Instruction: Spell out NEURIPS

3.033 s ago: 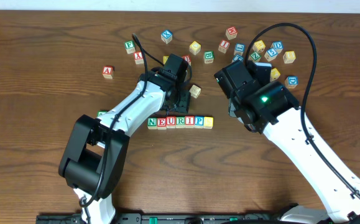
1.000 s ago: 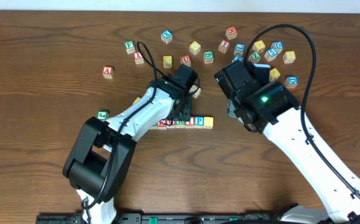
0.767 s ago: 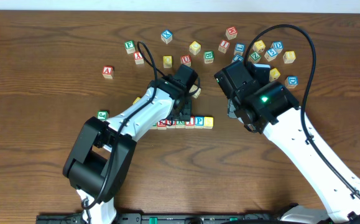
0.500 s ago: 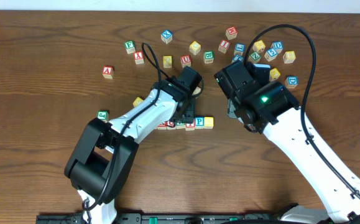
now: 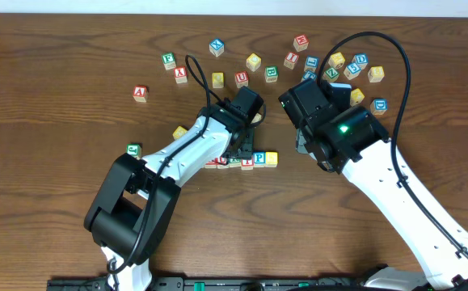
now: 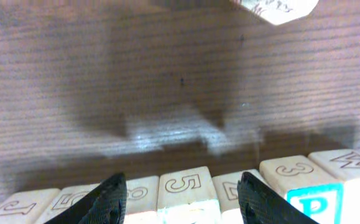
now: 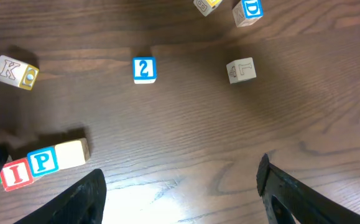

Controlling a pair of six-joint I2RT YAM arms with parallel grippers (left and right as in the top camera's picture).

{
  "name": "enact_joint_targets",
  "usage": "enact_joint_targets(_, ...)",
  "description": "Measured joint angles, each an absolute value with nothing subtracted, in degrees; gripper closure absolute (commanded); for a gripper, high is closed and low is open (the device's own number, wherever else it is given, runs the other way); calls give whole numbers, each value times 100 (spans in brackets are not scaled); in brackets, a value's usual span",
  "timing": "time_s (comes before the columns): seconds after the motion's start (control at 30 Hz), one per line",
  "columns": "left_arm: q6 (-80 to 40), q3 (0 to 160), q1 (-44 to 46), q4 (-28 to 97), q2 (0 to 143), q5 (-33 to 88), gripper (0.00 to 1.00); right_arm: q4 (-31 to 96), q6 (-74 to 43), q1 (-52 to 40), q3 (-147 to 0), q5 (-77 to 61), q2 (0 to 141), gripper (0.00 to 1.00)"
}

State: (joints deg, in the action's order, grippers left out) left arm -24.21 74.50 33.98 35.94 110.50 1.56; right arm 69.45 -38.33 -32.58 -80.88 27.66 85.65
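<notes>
So, left gripper astride the letter row, right gripper spread wide off to the side

Down on the bench [image 5: 56,210], the left gripper [image 6: 181,179] sits low over the row of letter blocks [image 5: 254,160]. Its two black fingers [image 6: 110,198] are apart, and the row runs crosswise between them. One whole block fills the middle of the gap, with a 5 on the side facing the wrist camera. Slivers of its neighbours show just inside each finger. The gap is wider than that one block, so nothing is pinched. Whether the fingers touch the blocks I cannot tell. Just outside the finger on the right of that view comes the blue P block, with a 3 on its top. Well ahead of the fingertips lies a tilted pale block [image 6: 273,7], cut off by the edge of the view. From above, the arm hides the start of the row, so those letters cannot be read.

The right gripper [image 7: 181,171] hangs over bare wood with its fingers spread wide. Off to its left is the end of the row: the red I block [image 7: 15,174], the P, then a yellow block [image 7: 73,154], all touching in line. Farther ahead of this gripper lie loose blocks, well apart from one another: a K block [image 7: 12,70], a blue 2 block [image 7: 144,70] and a D block [image 7: 248,12]
</notes>
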Motion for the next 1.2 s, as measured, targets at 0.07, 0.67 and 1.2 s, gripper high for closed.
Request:
enact_joint_targets(0.07,-2418,7450,3395,3546,11050,132,43,6945,-3833,-3258,-8088,2766,8565,27)
enact_joint_targets(0.67,-1905,7832,2917,3485,11050,126,43,6641,-3830,-3258,-8086,2759,8565,26)
enact_joint_targets(1.2,-1354,8296,2329,4707,10040,-263,43,4766,-3599,-3258,-6278,1557,8591,71)
